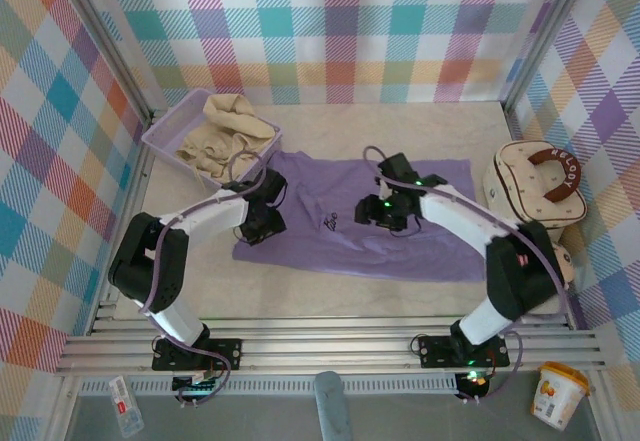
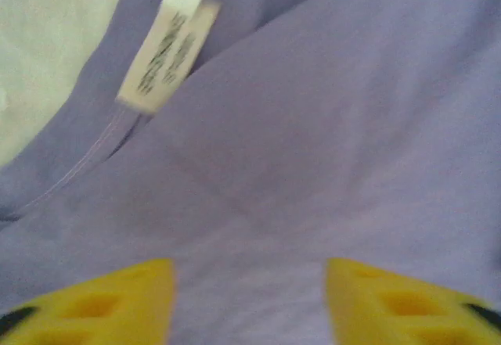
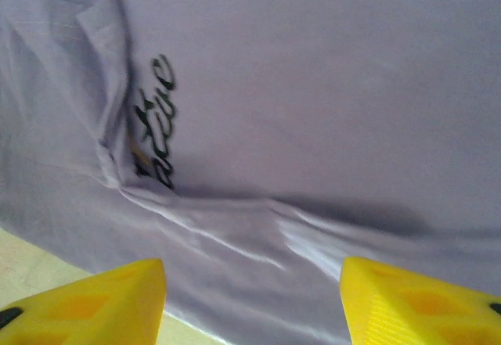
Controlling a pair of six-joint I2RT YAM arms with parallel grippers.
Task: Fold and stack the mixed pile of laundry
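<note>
- A lavender T-shirt (image 1: 320,248) lay spread across the middle of the counter (image 1: 330,296), chest mark (image 1: 329,224) up.
- A cream-beige shirt (image 1: 225,131) sat bunched in the mesh basket (image 1: 160,143) at the far left corner.
- The left fingers (image 2: 94,302) stood parted over the T-shirt's left end, gripping nothing.
- The right fingers (image 3: 423,298), likewise released, hovered over its middle.

1. My left arm (image 1: 205,211) reaches forward from a bent elbow, wrist tipped down.
2. My left gripper (image 2: 250,302) points downward, its yellow fingers (image 2: 102,306) apart, gripping nothing.
3. My right arm (image 1: 460,211) reaches inward, toward my left.
4. My right gripper (image 3: 254,302) also has its jaws parted, with nothing held.
</note>
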